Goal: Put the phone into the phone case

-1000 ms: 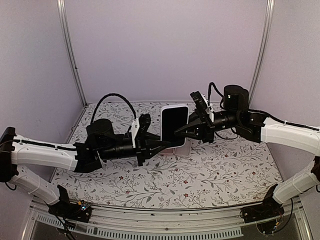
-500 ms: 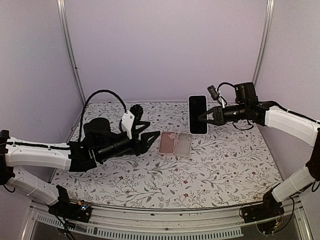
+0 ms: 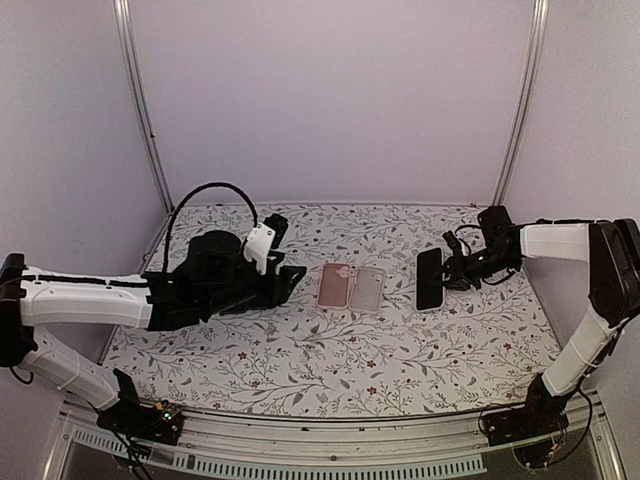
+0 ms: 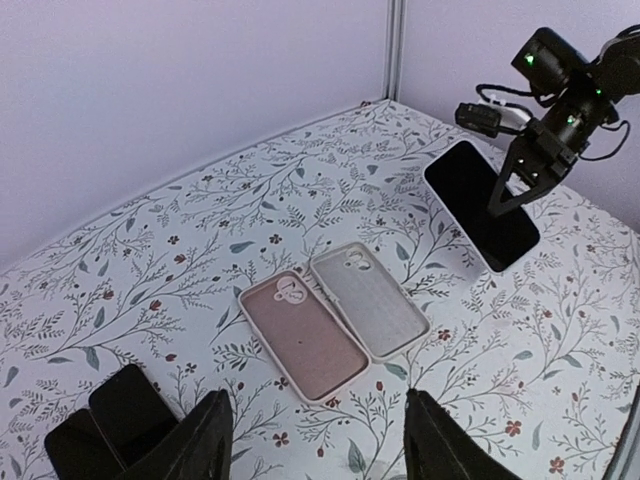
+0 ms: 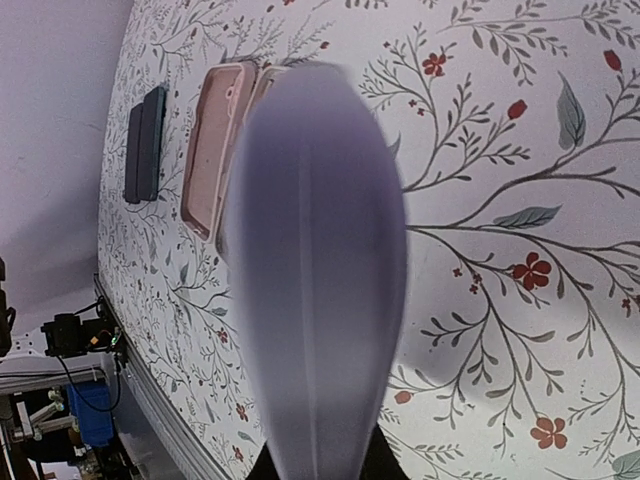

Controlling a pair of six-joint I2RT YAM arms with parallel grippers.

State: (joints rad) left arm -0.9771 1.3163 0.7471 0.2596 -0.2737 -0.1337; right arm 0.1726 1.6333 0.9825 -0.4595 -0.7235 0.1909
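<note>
L gripper [image 3: 287, 281] sits at 9 o'clock of the cases, jaws apart w/ nothing btwn them. At table centre the pink case [image 3: 335, 287] and grey case [image 3: 368, 289] lie flat side by side, edges touching, hollow side up, both w/ nothing inside. At 3 o'clock of them the phone [image 3: 429, 279], a slim black slab w/ dark blank screen, stands tilted on end over the floral table [image 3: 330, 360], R gripper [image 3: 447, 274] clamped on its edge; can't tell if its lower end touches.
</note>
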